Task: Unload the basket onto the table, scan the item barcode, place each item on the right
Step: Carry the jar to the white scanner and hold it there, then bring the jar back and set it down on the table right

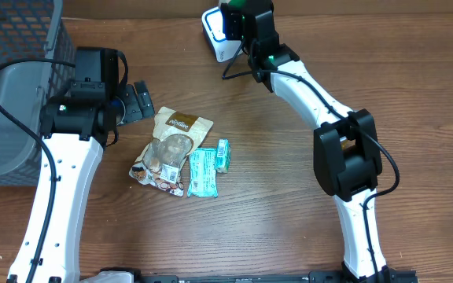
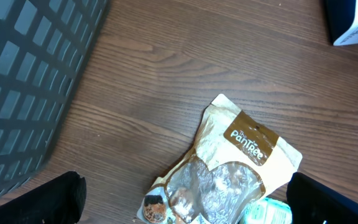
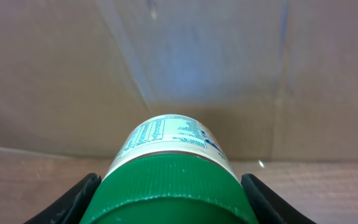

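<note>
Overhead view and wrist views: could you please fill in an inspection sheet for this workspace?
Surface: wooden table, no spills seen.
Job's things: green-lidded jar held beside the white scanner.
Clutter: brown snack pouch and two teal packets, lying together mid-table.
Hands: right hand shut on the jar; left hand open, empty, above the table.
Cables: black cable loops out from the left arm.
Surroundings: grey mesh basket beside the left arm.

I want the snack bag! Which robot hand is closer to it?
Left. The left gripper is open just up-left of the bag; the right gripper is far across the table, holding a jar.
</note>
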